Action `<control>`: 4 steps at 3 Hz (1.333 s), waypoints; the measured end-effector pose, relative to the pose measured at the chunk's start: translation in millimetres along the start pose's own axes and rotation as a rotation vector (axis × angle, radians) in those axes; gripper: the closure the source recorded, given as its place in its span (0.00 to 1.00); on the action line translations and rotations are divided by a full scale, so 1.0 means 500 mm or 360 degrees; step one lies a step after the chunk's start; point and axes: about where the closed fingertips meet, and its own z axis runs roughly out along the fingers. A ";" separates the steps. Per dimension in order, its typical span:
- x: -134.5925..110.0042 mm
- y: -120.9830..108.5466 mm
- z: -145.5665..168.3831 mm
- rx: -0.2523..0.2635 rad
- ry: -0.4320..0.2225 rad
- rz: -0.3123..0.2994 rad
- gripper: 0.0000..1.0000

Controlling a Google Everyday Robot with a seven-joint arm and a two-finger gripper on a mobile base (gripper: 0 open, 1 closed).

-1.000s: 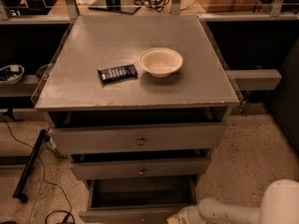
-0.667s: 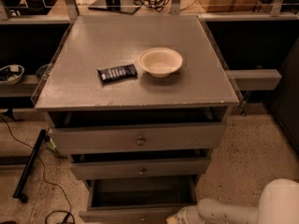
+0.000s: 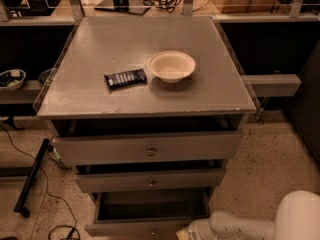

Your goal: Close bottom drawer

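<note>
The bottom drawer (image 3: pixel 150 228) is the narrowest of three grey drawers and stands pulled out, its dark interior open to view at the bottom of the frame. Its slim front panel sits at the frame's lower edge. My white arm (image 3: pixel 240 226) comes in from the lower right. The gripper (image 3: pixel 186 232) is at the right end of the drawer's front panel, cut off by the frame's bottom edge.
A cream bowl (image 3: pixel 171 65) and a dark snack bar (image 3: pixel 125 78) lie on the cabinet top (image 3: pixel 100 49). The top drawer (image 3: pixel 147 148) and middle drawer (image 3: pixel 150 180) stand slightly out. A black pole (image 3: pixel 31 176) and cables lie on the speckled floor at left.
</note>
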 end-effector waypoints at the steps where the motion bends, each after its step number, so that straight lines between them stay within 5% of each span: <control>1: -0.022 0.007 0.010 -0.0009 -0.0024 -0.0027 1.00; 4: -0.091 0.038 0.044 -0.0056 -0.0098 -0.0126 1.00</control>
